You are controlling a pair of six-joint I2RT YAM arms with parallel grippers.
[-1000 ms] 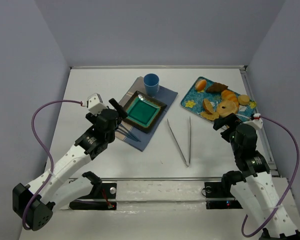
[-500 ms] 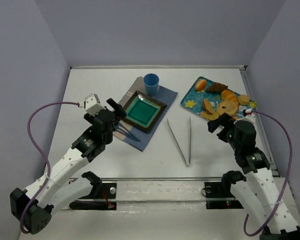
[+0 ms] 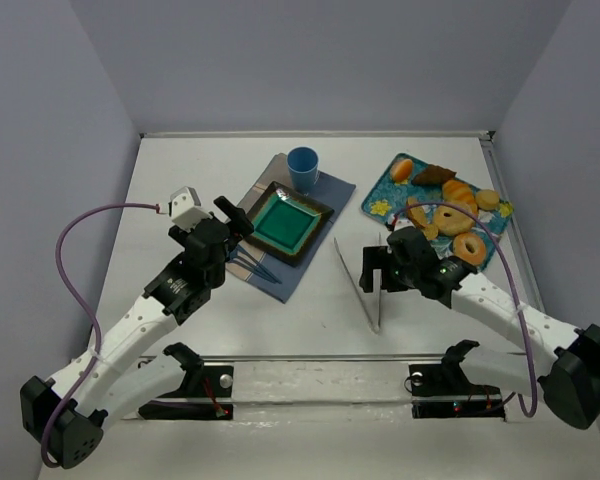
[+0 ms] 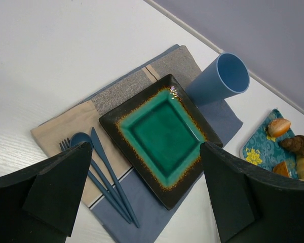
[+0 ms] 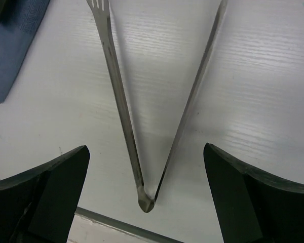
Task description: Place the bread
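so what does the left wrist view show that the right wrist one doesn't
Only the left wrist view: the blue cup, blue cutlery and a corner of the bread tray. Only the right wrist view: the metal tongs, spread in a V on the white table. Both: the table, and the placemat and green plate, just their corners in the right wrist view.

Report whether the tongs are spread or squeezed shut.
Spread: the tongs lie in a V, joined only at the hinge, tips wide apart.
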